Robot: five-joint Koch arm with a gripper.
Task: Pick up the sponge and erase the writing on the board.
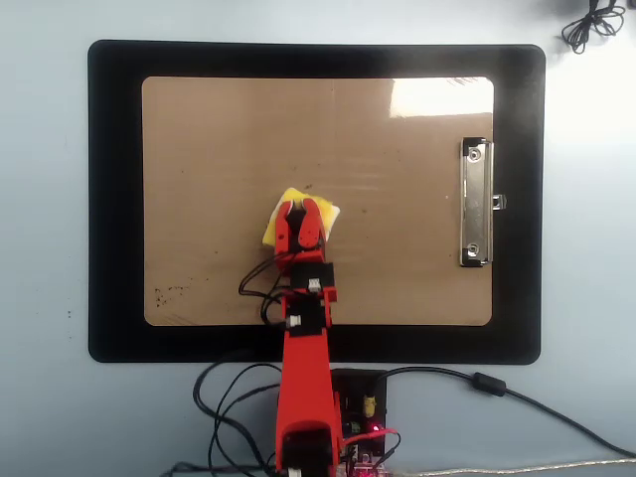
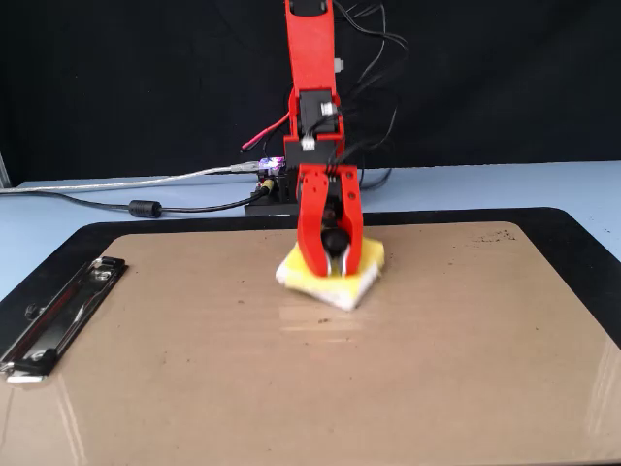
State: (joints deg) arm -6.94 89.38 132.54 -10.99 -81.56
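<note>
Hand state: red two-jaw hand [image 2: 331, 264] of the red arm is closed on the black round knob at the centre of the small square yellow sponge with a white edge [image 1: 320, 213]; both jaws flank the knob in the fixed view.
Sponge position: flat on the large brown hardboard clipboard [image 1: 397, 268], near its middle, lying at an angle to the board edges.
Writing: no line sketch is visible on the exposed board; only faint dark specks [image 1: 169, 292] near the lower left corner in the overhead view. Whether any marks lie under the sponge cannot be told.
Risk, grip: the knob is small and round; sideways drag could twist the sponge out of line or slip it free of the jaws.
Risk, pressure: too little downward force leaves residue; too much may stall the arm or shift the board on the black mat [image 1: 114, 199].
Risk, clip: a stroke toward the silver metal clip [image 1: 475, 204] could snag the sponge.
Risk, cables: loose wires at the arm base [image 1: 234, 397] could catch on a wide sweep.
Containers: none in view; nothing holds anything else.
Surface: pale blue, carrying the mat and the board.
</note>
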